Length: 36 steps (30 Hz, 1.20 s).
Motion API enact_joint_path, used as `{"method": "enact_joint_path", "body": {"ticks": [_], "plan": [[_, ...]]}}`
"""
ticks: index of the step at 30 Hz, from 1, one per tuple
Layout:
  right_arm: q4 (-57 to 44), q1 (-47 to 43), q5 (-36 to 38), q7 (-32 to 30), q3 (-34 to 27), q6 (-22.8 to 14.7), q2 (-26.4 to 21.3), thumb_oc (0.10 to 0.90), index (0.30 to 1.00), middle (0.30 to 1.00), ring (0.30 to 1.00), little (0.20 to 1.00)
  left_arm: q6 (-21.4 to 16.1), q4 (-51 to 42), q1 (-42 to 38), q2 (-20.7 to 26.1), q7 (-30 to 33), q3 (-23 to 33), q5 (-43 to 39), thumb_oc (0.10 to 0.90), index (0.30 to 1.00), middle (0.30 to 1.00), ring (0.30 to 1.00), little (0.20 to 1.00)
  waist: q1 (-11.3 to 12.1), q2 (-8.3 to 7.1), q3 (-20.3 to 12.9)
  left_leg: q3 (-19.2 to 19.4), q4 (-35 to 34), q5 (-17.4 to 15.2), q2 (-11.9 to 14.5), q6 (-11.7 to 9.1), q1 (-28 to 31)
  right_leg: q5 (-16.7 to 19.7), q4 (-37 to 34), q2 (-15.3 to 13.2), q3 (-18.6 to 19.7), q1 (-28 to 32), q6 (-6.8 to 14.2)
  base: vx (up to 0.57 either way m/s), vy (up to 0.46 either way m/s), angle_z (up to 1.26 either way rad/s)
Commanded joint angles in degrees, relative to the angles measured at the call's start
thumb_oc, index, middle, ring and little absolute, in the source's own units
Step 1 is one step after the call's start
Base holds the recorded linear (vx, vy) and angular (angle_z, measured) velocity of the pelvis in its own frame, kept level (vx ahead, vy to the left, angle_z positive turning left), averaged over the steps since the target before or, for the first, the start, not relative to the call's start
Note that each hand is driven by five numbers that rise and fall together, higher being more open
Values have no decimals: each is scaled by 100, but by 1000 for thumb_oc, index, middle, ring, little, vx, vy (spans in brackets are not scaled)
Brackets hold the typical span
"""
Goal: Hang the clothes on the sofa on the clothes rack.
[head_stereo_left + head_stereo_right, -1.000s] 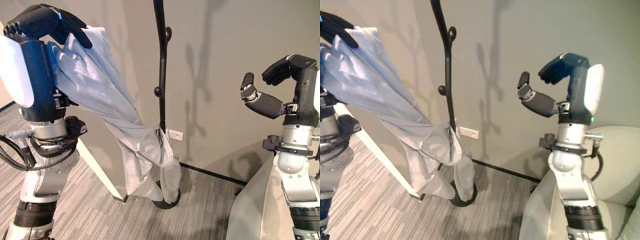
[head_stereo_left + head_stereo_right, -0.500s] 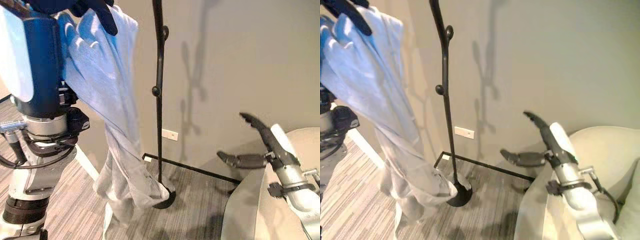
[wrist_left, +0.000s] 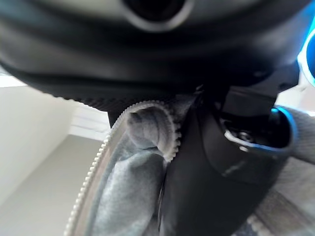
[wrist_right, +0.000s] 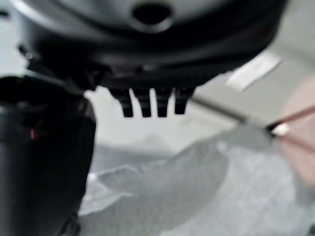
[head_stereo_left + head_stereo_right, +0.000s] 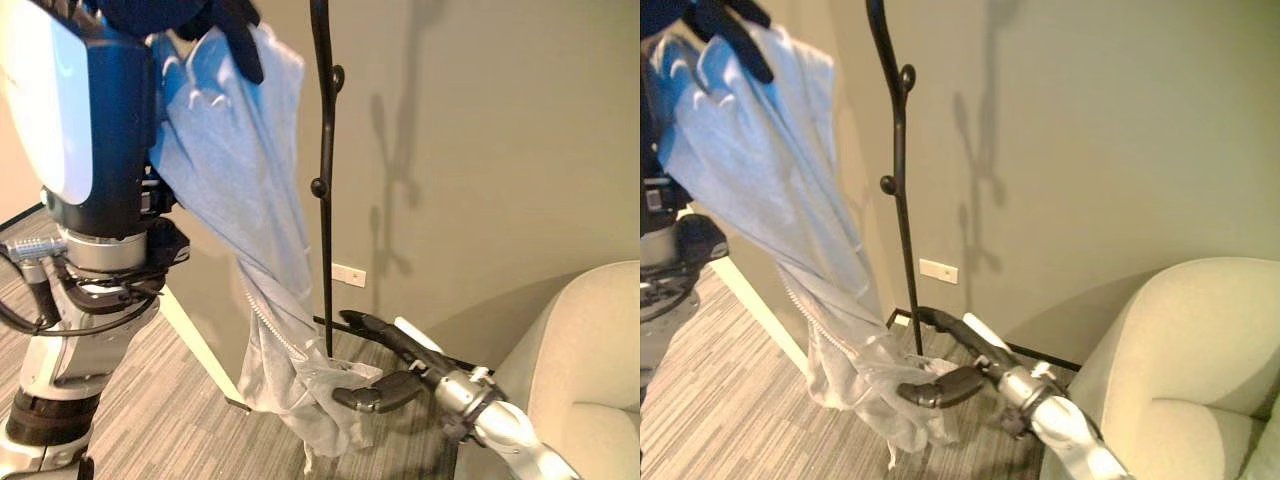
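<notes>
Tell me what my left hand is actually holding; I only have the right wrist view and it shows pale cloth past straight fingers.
Observer: The left hand is raised high, its fingers curled over the top of a light grey zip-up garment.
Operator: Is it on the rack yet?
Observer: No. The garment hangs from the left hand beside the black clothes rack, not on any peg.
Operator: Where is my right hand?
Observer: The right hand is low, open, at the garment's bottom hem near the rack's foot.
Operator: Sofa?
Observer: The beige sofa stands on the right, by the right arm.
</notes>
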Motion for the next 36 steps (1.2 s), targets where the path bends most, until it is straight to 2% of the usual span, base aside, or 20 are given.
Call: {"method": "enact_joint_path", "body": {"ticks": [1, 4, 5, 9, 12, 15, 16, 17, 23, 28, 29, 31, 33, 34, 36], "plan": [[-335, -807, 90, -235, 84, -630, -7, 800, 900, 900, 900, 900, 188, 445, -950, 53, 517, 47, -68, 400, 300, 300, 300, 300, -60, -117, -208, -109, 24, -915, -111, 47, 287, -185, 371, 106, 6, -327, -33, -20, 3, 11], [-4, -1069, 127, -256, 514, -641, 270, 800, 900, 900, 900, 900, 211, 486, -1147, 19, 621, -152, -42, 400, 300, 300, 300, 300, -48, -100, -204, -139, 24, -903, -125, 45, 279, -189, 365, 97, -39, -312, -38, 2, 3, 14], [309, -1323, 134, -296, 957, -643, 581, 800, 900, 900, 900, 900, 232, 483, -1298, -72, 726, -289, -23, 400, 300, 300, 300, 300, -9, -66, -211, -171, 24, -895, -145, 42, 272, -192, 353, 94, -73, -294, -43, 8, 8, 9], [1041, -1669, 313, -322, 1683, -604, 1239, 800, 900, 900, 900, 900, 257, 519, -1505, -245, 939, -489, -31, 400, 300, 300, 300, 300, 44, -18, -219, -226, 24, -891, -179, 37, 271, -197, 330, 68, -151, -257, -53, 9, 12, 6], [1204, -1714, 458, -277, 1883, -590, 1426, 800, 900, 900, 900, 900, 281, 551, -1560, -290, 1016, -539, 6, 400, 300, 300, 300, 300, 47, -12, -225, -235, 24, -893, -189, 36, 273, -196, 318, 59, -174, -243, -52, 16, 12, 10], [1464, -1729, 674, -295, 2058, -570, 1663, 584, 575, 575, 575, 575, 315, 601, -1581, -363, 1126, -557, 9, 400, 300, 300, 300, 300, 53, -9, -229, -238, 24, -896, -204, 36, 276, -189, 303, 53, -186, -237, -44, 16, 17, 9], [1515, -1743, 730, -301, 2091, -557, 1721, 460, 389, 389, 389, 389, 324, 617, -1587, -384, 1139, -566, 8, 400, 300, 300, 300, 300, 58, -10, -231, -238, 24, -898, -204, 38, 277, -189, 302, 50, -190, -239, -42, 0, 0, 0], [1555, -1738, 787, -318, 2118, -548, 1769, 400, 300, 300, 300, 300, 331, 624, -1584, -409, 1164, -571, 8, 400, 300, 300, 300, 300, 62, -6, -230, -239, 24, -900, -207, 39, 279, -189, 303, 48, -189, -241, -40, 0, 0, 0], [1793, -1608, 1084, -411, 2066, -525, 1898, 400, 300, 300, 300, 300, 383, 711, -1552, -453, 1261, -542, 18, 400, 300, 300, 300, 300, 71, -24, -245, -205, 24, -928, -212, 47, 296, -175, 298, 21, -165, -231, -28, 0, 0, 0], [1770, -1386, 906, -664, 1735, -479, 1673, 400, 300, 300, 300, 300, 424, 727, -1418, -384, 1268, -452, -20, 400, 300, 300, 300, 300, 36, -40, -269, -180, 24, -952, -219, 57, 322, -169, 291, 4, -145, -222, -13, 0, 0, 0], [1794, -1275, 627, -925, 1407, -464, 1517, 400, 300, 300, 300, 300, 447, 732, -1325, -316, 1304, -349, -68, 400, 300, 300, 300, 300, 15, -54, -273, -170, 24, -963, -217, 62, 329, -163, 288, -1, -138, -224, -6, 0, 0, 0], [1794, -1242, 415, -1054, 1304, -451, 1449, 400, 300, 300, 300, 300, 464, 727, -1281, -291, 1301, -312, -87, 400, 300, 300, 300, 300, 15, -57, -282, -167, 24, -968, -216, 65, 333, -163, 287, -2, -134, -222, -3, 0, 0, 0], [1797, -1143, 55, -1442, 944, -431, 1312, 400, 300, 300, 300, 300, 485, 704, -1192, -217, 1308, -227, -126, 400, 300, 300, 300, 300, -3, -61, -296, -160, 24, -977, -214, 75, 344, -159, 290, -4, -127, -218, 0, 13, 4, -2], [1802, -1087, -290, -1853, 586, -382, 1221, 400, 300, 300, 300, 300, 501, 666, -1143, -154, 1349, -160, -131, 400, 300, 300, 300, 300, -10, -62, -305, -153, 24, -992, -213, 87, 356, -160, 295, -5, -120, -214, 8, 22, 9, -7], [1808, -1034, -367, -2075, 359, -345, 1214, 400, 300, 300, 300, 300, 506, 624, -1120, -127, 1371, -154, -127, 400, 300, 300, 300, 300, -6, -64, -310, -145, 24, -1000, -215, 94, 363, -158, 299, -7, -111, -213, 15, 14, 8, -9]]}}
